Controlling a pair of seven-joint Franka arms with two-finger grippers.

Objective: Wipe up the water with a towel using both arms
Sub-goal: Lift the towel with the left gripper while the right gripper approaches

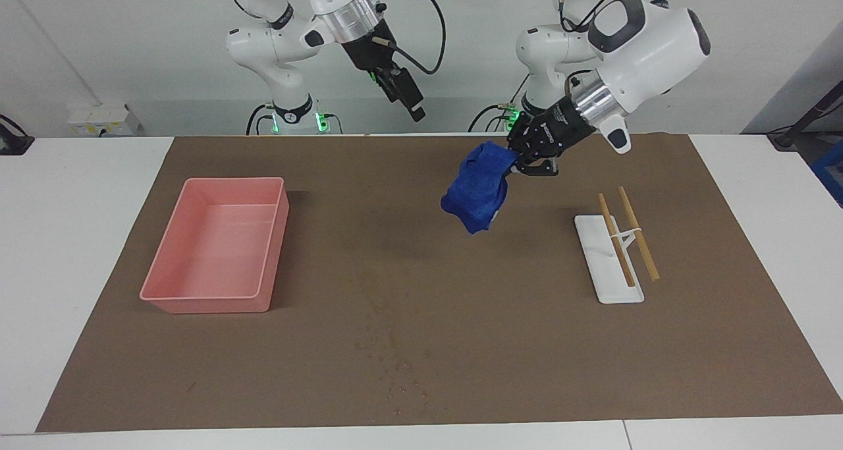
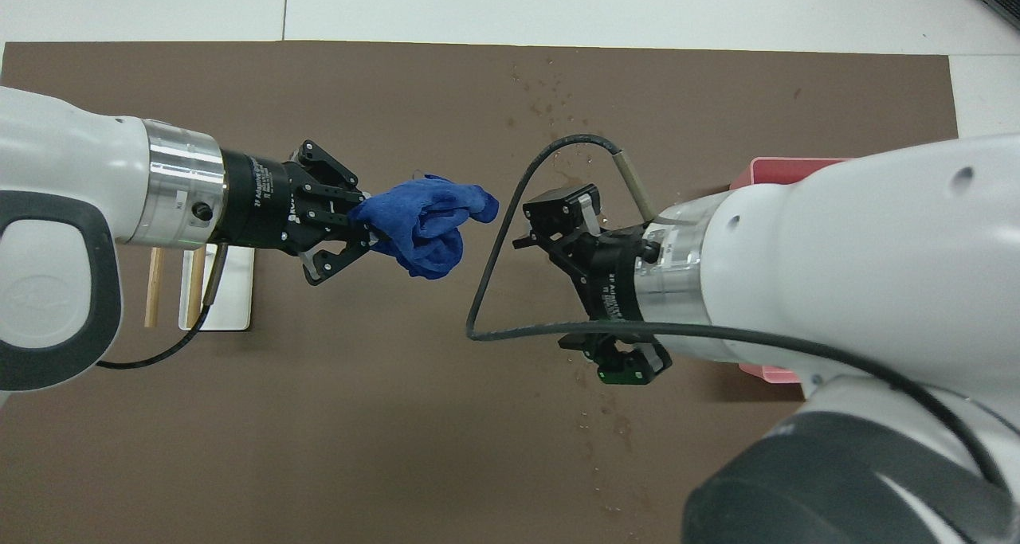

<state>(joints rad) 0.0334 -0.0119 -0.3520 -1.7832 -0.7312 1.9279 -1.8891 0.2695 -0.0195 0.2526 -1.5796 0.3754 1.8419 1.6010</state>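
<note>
Facing view: pink tray [image 1: 217, 246] on the mat; right gripper [image 1: 413, 104] is moving, up by its arm (fingers unreadable); left gripper [image 1: 523, 157] clamps the towel [image 1: 477, 186] over the mat [image 1: 421, 285], water [image 1: 395, 364] farther out than the tray.

Mat [image 1: 421, 371] covers the table [image 1: 79, 239]. Tray [image 1: 217, 246] sits on the mat toward the right arm's end; rack [image 1: 609, 265] carrying two sticks [image 1: 629, 236] sits toward the left arm's end. Water [image 1: 395, 364] lies between them, farther from the robots than both. Towel [image 1: 477, 186] hangs from the left gripper [image 1: 520, 157] over the mat's middle. Right gripper [image 1: 415, 107] is raised nearby, apart from the towel.
</note>
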